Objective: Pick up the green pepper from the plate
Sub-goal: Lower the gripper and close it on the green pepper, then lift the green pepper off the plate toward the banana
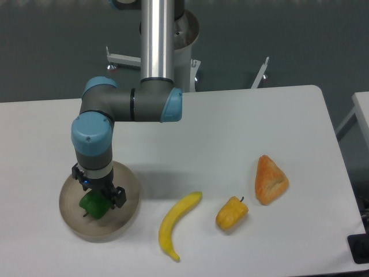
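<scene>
The end effector (pixel 95 195) hangs straight over the pepper (pixel 92 206), which sits left of centre on the plate (pixel 124 222), directly beneath it, though I cannot tell whether the fingers are spread or already pinching it.

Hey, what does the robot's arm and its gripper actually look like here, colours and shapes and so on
The arm is a shiny silver tube running into chunky dark-grey joints with rounded light-blue end caps, one cap facing the camera. Its wrist is a grey cylinder with a pale band. The gripper is small, black and blocky, with a tiny blue light on its body. No loose cables or readable markings show.
</scene>
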### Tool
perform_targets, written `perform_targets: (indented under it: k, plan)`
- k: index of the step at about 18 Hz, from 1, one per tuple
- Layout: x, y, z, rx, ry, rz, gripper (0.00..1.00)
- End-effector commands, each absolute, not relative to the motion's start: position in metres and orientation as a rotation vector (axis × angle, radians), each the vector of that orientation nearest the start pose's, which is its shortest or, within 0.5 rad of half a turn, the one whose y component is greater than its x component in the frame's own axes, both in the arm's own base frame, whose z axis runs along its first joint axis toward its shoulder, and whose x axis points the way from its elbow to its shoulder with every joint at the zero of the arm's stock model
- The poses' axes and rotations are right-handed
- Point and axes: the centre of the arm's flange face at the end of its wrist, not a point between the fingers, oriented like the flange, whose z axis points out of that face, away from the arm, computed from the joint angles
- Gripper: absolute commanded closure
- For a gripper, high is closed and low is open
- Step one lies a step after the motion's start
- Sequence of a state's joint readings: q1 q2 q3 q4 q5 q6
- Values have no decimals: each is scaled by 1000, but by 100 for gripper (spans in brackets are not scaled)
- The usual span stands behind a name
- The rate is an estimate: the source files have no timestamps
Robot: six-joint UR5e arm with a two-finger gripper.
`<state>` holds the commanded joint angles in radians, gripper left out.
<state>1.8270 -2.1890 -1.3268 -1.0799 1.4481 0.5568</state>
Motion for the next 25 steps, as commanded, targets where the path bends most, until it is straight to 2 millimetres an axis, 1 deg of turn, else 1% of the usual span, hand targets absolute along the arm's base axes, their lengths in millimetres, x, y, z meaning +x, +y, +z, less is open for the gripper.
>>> perform_targets:
  k: [1, 7, 9, 10, 11, 12, 13, 14, 17, 20, 22, 24, 25]
  plan:
    - [-35, 735, 280, -2947, 471, -101, 0]
    - [-33, 735, 272, -2960, 474, -104, 0]
    - [-34, 736, 272, -2956, 476, -102, 0]
    - [-34, 737, 269, -2958, 485, -104, 7]
    - [-33, 737, 269, -2953, 508, -104, 29]
    - [-32, 737, 268, -2952, 517, -105, 42]
    - [-32, 737, 269, -2949, 521, -106, 50]
    - [-32, 738, 271, -2946, 521, -106, 53]
    - [-32, 737, 273, -2944, 521, -107, 59]
    - [-34, 738, 278, -2939, 518, -98, 61]
    - [-36, 738, 287, -2918, 575, -73, 61]
    - [-45, 736, 298, -2911, 599, -42, 61]
    - [-64, 733, 307, -2910, 582, -18, 62]
